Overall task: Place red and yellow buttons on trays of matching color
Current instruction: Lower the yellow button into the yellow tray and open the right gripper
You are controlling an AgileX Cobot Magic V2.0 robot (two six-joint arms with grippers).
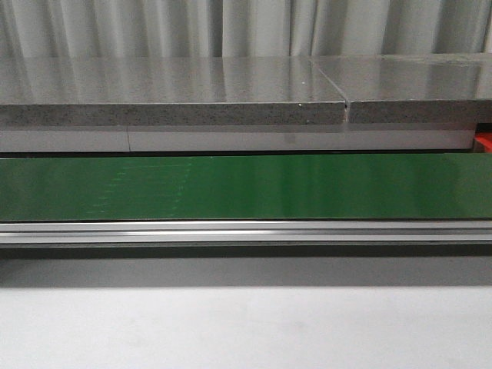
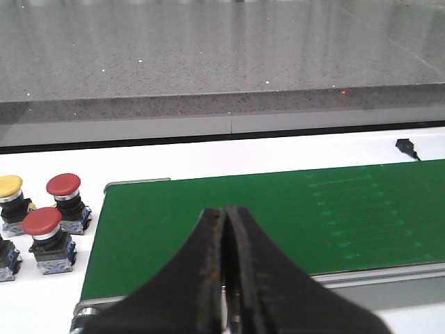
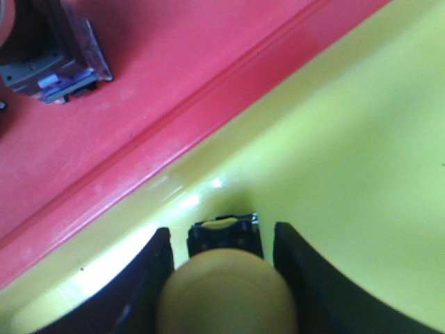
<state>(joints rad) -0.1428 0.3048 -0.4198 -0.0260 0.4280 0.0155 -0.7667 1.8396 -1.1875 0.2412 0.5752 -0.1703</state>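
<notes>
In the right wrist view my right gripper is low over the yellow tray. A yellow button stands between its fingers. A narrow gap shows between each fingertip and the button's black base, but the gripper is closed on the button. Beside it lies the red tray, holding one button whose grey base shows. In the left wrist view my left gripper is shut and empty above the near edge of the green belt. Two red buttons and a yellow button stand on the white surface beside the belt's end.
The green belt crosses the front view with an aluminium rail before it and a grey stone counter behind. A sliver of red shows at the far right. Another button's base is cut off by the left wrist view's edge.
</notes>
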